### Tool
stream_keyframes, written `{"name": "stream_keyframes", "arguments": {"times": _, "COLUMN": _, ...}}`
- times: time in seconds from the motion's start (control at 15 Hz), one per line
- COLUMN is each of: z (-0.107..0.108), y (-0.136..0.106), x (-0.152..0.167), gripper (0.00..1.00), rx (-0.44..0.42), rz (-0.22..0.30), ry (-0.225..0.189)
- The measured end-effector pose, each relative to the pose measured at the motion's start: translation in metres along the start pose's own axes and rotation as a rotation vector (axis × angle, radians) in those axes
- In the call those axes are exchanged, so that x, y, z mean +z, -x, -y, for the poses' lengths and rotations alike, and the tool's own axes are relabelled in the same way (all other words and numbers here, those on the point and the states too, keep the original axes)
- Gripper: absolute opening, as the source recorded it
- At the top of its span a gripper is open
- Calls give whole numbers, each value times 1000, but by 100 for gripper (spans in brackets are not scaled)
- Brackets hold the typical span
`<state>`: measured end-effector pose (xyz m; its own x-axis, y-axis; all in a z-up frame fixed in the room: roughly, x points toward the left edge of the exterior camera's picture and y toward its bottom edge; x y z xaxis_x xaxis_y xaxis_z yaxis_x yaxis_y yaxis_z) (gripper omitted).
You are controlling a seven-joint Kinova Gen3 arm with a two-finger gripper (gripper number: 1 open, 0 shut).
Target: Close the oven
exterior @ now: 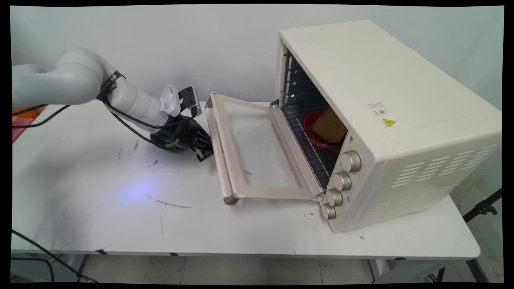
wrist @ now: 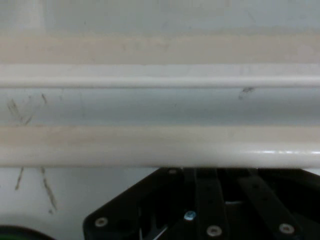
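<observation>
Door [exterior: 257, 148] of the cream oven [exterior: 361, 80] hangs wide open and lies almost flat, a little above the white worktop [exterior: 100, 200]. The oven sits on the right side of the worktop, and its open mouth faces left. The long handle [exterior: 219, 160] runs along the door's far left edge. The black end effector [exterior: 204, 152] is low, close to the worktop, just beside that handle, near the handle's back half. I cannot see if it touches the handle. The end effector is closed. In the hand view the handle [wrist: 160, 145] is a pale bar going right across, very close above the black end effector [wrist: 210, 210]. So the end effector faces the handle straight on. Under the end effector lies something dark green and round [exterior: 172, 148], mostly hidden. Inside the oven, on the wire rack [exterior: 309, 152], sits a red bowl [exterior: 311, 128] with a brown block [exterior: 329, 126] leaning in it. Four round knobs [exterior: 350, 160] go down the oven's front, right of the door. The white arm [exterior: 80, 80] comes in from the left, and black cables hang off it.
</observation>
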<state>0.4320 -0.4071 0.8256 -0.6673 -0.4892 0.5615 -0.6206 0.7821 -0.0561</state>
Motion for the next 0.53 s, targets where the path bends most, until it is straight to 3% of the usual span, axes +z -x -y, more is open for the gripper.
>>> {"name": "stream_keyframes", "arguments": {"times": 0.53, "z": 6, "y": -10, "x": 1, "gripper": 0, "rx": 14, "rz": -96, "ry": 0}}
